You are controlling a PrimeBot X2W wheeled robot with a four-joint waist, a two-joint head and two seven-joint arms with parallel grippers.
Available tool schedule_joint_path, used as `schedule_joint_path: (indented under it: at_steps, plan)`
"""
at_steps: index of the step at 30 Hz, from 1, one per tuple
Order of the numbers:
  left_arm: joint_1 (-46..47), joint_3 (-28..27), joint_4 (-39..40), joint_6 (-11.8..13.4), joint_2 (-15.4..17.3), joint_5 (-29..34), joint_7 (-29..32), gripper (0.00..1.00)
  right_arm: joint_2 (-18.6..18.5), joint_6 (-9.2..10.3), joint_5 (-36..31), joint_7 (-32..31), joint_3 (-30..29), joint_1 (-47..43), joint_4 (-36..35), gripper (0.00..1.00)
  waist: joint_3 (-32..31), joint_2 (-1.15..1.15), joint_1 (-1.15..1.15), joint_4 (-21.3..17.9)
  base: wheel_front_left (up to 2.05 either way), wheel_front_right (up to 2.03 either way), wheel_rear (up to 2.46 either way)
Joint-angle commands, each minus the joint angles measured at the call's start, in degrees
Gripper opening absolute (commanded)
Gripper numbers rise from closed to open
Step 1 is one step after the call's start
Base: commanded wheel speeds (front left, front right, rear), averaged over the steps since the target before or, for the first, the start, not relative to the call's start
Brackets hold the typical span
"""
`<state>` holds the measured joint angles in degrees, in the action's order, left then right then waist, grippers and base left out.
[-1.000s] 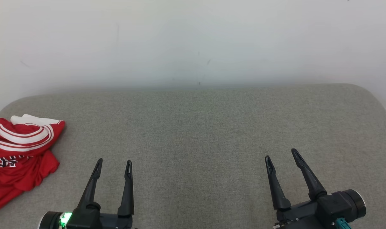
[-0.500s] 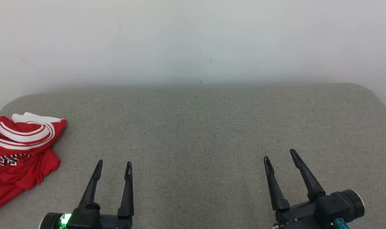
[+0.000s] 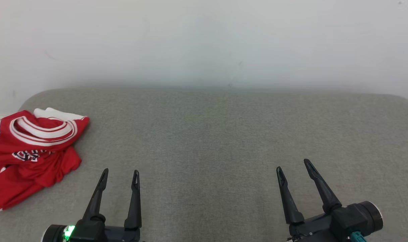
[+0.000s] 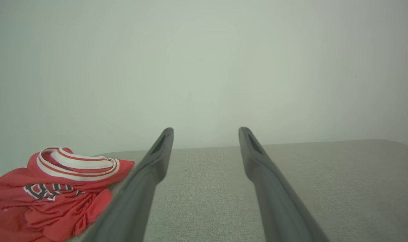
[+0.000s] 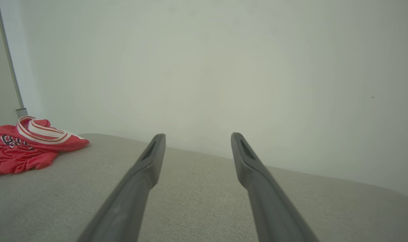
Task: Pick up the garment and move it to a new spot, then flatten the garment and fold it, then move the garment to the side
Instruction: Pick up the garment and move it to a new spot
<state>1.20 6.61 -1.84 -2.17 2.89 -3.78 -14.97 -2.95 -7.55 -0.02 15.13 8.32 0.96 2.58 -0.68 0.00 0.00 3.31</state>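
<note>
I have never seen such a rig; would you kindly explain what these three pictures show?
This is a wheeled robot with two arms. One picture is from a camera on its head, looking down at a grey pad before a pale wall. The dark prongs are its grasping tools: left tool at lower left, right tool at lower right. The other two are from wrist cameras, each looking along its own tool's fingers. A crumpled red garment with white trim lies at the pad's left end. Both tools are open and hold nothing.
</note>
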Motion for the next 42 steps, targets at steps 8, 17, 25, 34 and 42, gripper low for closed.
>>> schedule_joint_path:
  at_steps: [8, 17, 25, 34, 42]
  plan:
    - [-0.8, -0.7, 0.5, 0.7, 0.0, -0.4, -0.2, 1.0, 0.1, 0.12, 0.1, 0.1, 0.9, -0.5, 0.5, 1.0, 0.1, 0.0, 0.0, 5.9, 0.0, 0.0, 0.0]
    - [-1.2, -1.2, 0.8, 1.0, 0.0, -0.5, -0.2, 1.0, 0.1, 0.12, 0.6, 0.1, 1.4, 0.2, 0.7, 1.0, -0.3, 0.0, 0.0, 10.3, 0.0, 0.0, 0.0]
    - [-1.6, -1.5, 0.6, 0.9, 0.0, -0.1, -0.2, 1.0, 0.1, 0.12, 1.1, 0.1, 1.3, -0.8, 0.7, 1.0, -0.7, 0.0, 0.0, 14.0, 0.0, 0.0, 0.0]
    - [-1.9, -2.2, 0.9, 0.9, 0.0, 0.0, -0.2, 1.0, 0.1, 0.12, 1.1, 0.1, 1.6, -0.7, 0.8, 1.0, -0.8, 0.0, 0.0, 17.3, 0.0, 0.0, 0.0]
    - [-2.2, -2.1, 1.1, 1.4, 0.0, -0.3, -0.2, 1.0, 0.1, 0.12, 1.2, 0.1, 0.8, -1.0, 0.3, 1.0, -0.6, 0.0, 0.0, 19.2, 0.0, 0.0, 0.0]
